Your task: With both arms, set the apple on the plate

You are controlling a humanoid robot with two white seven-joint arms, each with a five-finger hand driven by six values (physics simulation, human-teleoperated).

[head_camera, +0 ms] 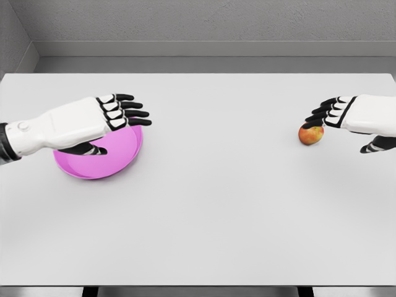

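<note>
A small red-yellow apple (311,134) sits on the white table at the right. My right hand (337,120) hovers just above and to the right of it, fingers extended over the apple's top, thumb below and apart, holding nothing. A pink plate (120,154) lies at the left. My left hand (117,124) is stretched flat over the plate's upper part, fingers spread, thumb underneath near the plate's surface; it hides part of the plate.
The white table (210,204) spans the whole view, with its front edge near the bottom and its far edge against a grey wall.
</note>
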